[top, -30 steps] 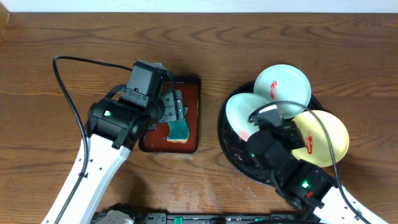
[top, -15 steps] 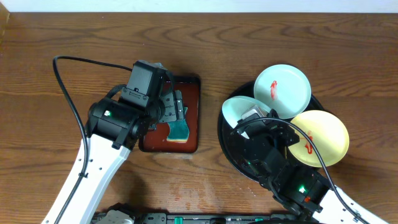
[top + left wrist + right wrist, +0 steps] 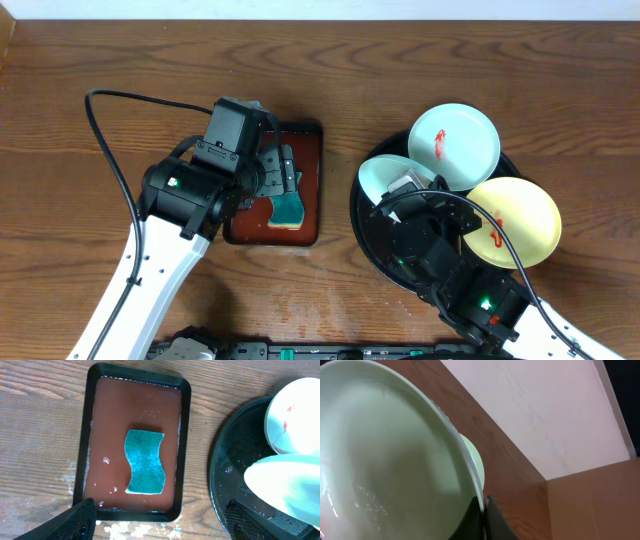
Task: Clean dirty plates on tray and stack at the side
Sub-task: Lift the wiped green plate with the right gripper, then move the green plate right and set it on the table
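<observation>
My right gripper is shut on the rim of a pale mint-white plate and holds it tilted above the left side of the round black tray. In the right wrist view the plate fills the left, pinched between the fingers. A second mint-white plate with a red smear rests on the tray's far rim. A pale yellow plate with a red smear lies on its right side. My left gripper is open and empty above a teal sponge.
The sponge lies in a rectangular reddish-brown tray holding a wet film, left of the black tray. White glints of light dot the wood by its near edge. A cardboard-brown surface shows beyond the table.
My right gripper has lifted and tilted the mint-white plate, shifting it slightly left over the tray's edge; little moved in the last half second. The left arm has not moved.
</observation>
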`<action>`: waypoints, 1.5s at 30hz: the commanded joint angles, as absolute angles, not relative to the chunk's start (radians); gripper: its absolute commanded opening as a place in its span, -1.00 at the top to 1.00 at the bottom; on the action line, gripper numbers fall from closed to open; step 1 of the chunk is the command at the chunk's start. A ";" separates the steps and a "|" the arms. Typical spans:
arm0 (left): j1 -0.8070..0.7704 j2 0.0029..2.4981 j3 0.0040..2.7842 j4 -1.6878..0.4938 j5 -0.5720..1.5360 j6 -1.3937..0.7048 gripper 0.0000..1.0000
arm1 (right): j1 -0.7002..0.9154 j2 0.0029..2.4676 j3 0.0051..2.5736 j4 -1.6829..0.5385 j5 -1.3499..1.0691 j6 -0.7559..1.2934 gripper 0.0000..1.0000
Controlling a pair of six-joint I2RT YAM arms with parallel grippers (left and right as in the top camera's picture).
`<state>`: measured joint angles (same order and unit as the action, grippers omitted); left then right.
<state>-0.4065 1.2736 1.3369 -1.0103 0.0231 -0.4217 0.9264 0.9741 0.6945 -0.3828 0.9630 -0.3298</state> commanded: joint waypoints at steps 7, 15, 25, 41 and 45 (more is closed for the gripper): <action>-0.403 1.274 1.360 -1.012 0.017 -0.420 -0.65 | 0.937 0.973 0.717 -0.377 0.992 -0.337 0.98; -0.403 1.274 1.360 -1.012 0.017 -0.420 -0.66 | 0.937 0.973 0.717 -0.377 0.992 -0.332 0.98; -0.403 1.274 1.360 -1.012 0.017 -0.420 -0.66 | 0.766 0.974 0.717 -0.494 0.793 0.224 0.98; -0.403 1.274 1.360 -1.012 0.017 -0.420 -0.66 | -0.579 1.052 0.740 -0.460 -0.263 0.450 0.98; -0.403 1.274 1.360 -1.012 0.017 -0.420 -0.66 | -0.815 1.182 0.740 -0.387 -0.265 0.561 0.98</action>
<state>-0.4068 1.2736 1.3369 -1.0107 0.0227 -0.4217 -0.6849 1.1019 0.7242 -0.4103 -0.1925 0.4301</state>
